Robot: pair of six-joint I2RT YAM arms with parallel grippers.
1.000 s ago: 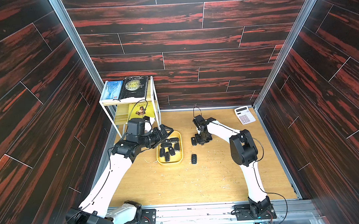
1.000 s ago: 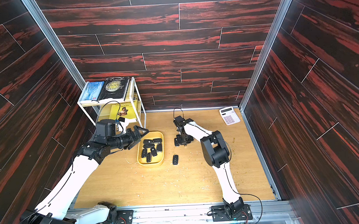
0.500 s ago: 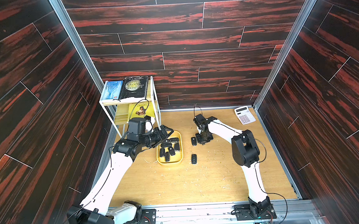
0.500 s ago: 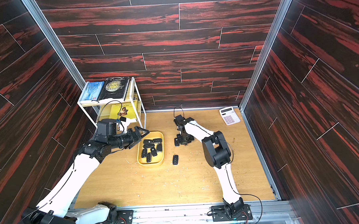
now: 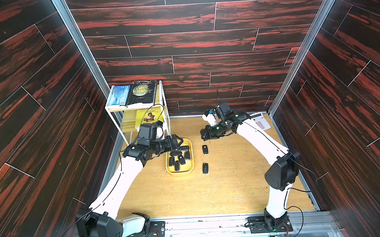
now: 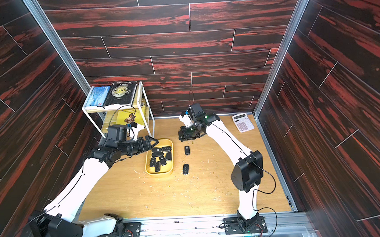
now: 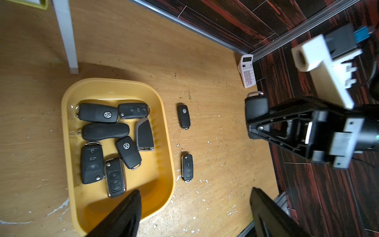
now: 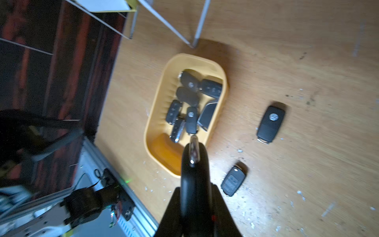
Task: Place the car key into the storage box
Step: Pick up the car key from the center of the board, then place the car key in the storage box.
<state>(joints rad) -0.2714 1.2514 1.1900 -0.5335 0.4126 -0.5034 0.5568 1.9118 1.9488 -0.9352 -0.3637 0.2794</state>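
Note:
The storage box (image 5: pixel 180 172) (image 6: pixel 159 173) is a shallow yellow bin on the wooden table, with several black car keys inside. My right gripper (image 5: pixel 204 135) (image 8: pixel 194 197) is shut on a black car key (image 8: pixel 194 168) (image 7: pixel 256 106) with a silver ring. It hangs above the table, right of the box's far end. Two more car keys lie on the table right of the box, one farther (image 5: pixel 205 149) and one nearer (image 5: pixel 205 168). My left gripper (image 5: pixel 178 143) (image 7: pixel 194 213) stands open and empty over the box's far left corner.
A white two-tier shelf rack (image 5: pixel 138 106) with books stands at the back left, one leg (image 7: pixel 67 41) close to the box. A white calculator (image 5: pixel 259 122) lies at the back right corner. Dark wood-patterned walls enclose the table on three sides.
My right gripper has lifted off the table with the key and shifted left toward the box. The left gripper's jaws have narrowed slightly, and the arm has barely moved.

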